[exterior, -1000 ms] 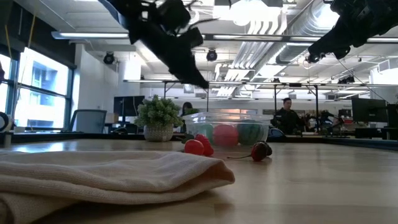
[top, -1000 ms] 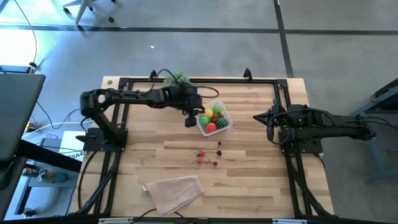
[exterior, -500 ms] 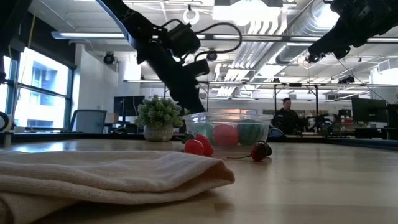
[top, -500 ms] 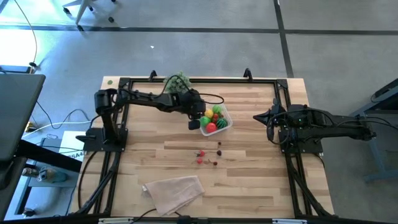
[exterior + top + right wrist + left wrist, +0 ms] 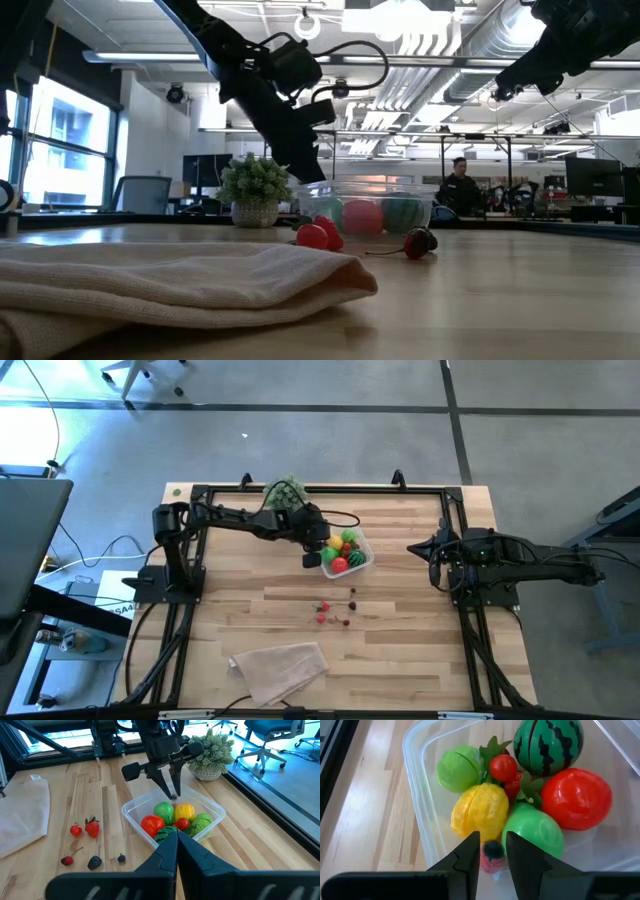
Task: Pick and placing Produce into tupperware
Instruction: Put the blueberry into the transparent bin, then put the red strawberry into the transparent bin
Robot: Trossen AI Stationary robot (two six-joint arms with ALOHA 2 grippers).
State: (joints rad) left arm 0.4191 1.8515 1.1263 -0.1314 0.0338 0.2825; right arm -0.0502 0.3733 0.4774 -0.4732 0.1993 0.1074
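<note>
- The tupperware (image 5: 346, 553) sits toward the far middle of the tabletop (image 5: 400, 630), just beside a bushy green plant (image 5: 286, 490).
- Inside it lie a striped watermelon (image 5: 548, 745), a red tomato (image 5: 576, 798), a green fruit (image 5: 535, 830), a yellow piece (image 5: 481, 811), a pale green piece (image 5: 458, 768) and a small red cherry tomato (image 5: 503, 767), packed close and touching.
- The left gripper (image 5: 492, 852) hangs over the left end of the tupperware, its jaws slightly spread around a small dark berry (image 5: 493, 849) with a red bit under it; whether the berry is pinched or free I cannot tell.
- More produce lies loose on the tabletop nearer the front: a strawberry (image 5: 92, 827), a small red piece (image 5: 75, 830), a cherry (image 5: 66, 860) and two dark berries (image 5: 94, 863).
- A beige cloth (image 5: 280, 668) lies at the front edge, well apart from the tupperware.
- The right gripper (image 5: 176, 839) waits at the right side, raised, jaws pressed together and holding nothing.
</note>
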